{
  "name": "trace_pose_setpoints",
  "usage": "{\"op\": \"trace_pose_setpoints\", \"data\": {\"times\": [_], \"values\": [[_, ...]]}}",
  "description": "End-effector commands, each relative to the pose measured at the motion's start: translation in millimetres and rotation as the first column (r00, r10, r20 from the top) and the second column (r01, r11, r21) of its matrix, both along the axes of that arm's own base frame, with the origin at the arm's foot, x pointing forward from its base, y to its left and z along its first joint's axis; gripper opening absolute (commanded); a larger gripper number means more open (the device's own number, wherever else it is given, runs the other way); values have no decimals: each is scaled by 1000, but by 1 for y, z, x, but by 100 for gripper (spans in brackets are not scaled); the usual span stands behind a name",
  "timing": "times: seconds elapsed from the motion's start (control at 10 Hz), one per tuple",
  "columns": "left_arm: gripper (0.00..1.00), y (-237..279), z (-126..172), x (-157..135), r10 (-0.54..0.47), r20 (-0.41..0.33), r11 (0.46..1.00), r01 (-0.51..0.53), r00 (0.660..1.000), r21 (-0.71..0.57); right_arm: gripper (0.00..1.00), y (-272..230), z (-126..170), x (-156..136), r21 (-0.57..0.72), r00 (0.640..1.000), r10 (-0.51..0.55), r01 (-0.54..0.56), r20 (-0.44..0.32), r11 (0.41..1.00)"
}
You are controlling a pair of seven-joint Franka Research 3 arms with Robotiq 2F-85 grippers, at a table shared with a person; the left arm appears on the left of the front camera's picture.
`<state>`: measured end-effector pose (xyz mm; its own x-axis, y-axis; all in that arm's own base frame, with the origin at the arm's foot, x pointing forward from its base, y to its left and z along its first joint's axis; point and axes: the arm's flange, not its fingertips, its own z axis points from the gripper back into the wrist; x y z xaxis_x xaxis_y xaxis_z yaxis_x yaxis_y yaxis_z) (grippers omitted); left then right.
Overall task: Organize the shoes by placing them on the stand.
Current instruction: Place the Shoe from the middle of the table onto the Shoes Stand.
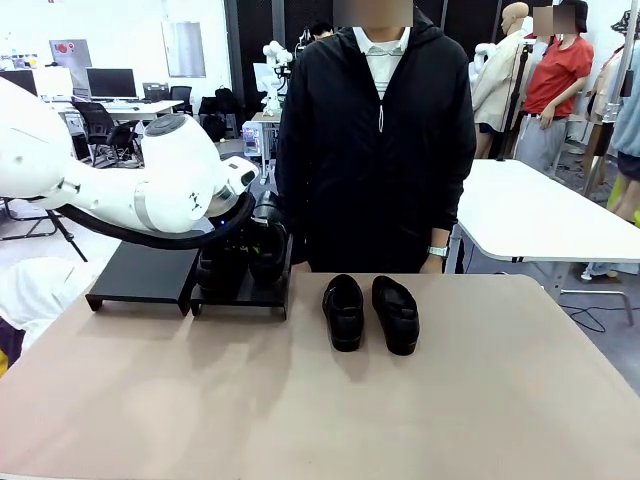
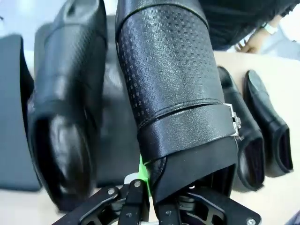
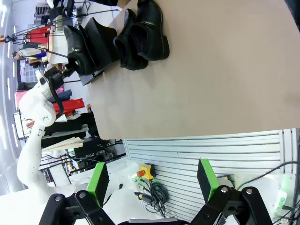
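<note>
Now L gripper (image 2: 147,183) pinches shoe (image 2: 173,84) at stand (image 1: 140,272) edge; 2 shoes (image 1: 343,310) beside.

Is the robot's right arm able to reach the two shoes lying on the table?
Probably yes. The right gripper is open and free, and nothing lies between it and the two shoes. The left gripper is off at the stand, holding another shoe.

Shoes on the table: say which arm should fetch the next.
Likely right: the right gripper is open and empty; the left gripper is shut on a shoe at the stand, and the loose shoes lie right of it.
</note>
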<state>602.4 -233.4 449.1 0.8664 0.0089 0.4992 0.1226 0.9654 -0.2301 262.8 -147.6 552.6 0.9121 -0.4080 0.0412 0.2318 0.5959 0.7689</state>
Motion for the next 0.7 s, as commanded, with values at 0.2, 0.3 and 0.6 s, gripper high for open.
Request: {"op": "trace_pose_setpoints", "data": {"times": [0.2, 0.3, 0.6], "values": [[0, 4, -9, 35, -39, 8, 999, 40, 999, -28, 100, 0, 2, 1, 16, 1000, 11, -11, 26, 1000], [0, 4, -14, 41, -21, -9, 1000, 21, 1000, -22, 100, 0, 2, 1, 16, 1000, 11, -11, 26, 1000], [57, 3, -23, 51, 14, -12, 1000, -14, 1000, 19, 100, 0, 2, 1, 16, 1000, 11, -11, 26, 1000]]}}
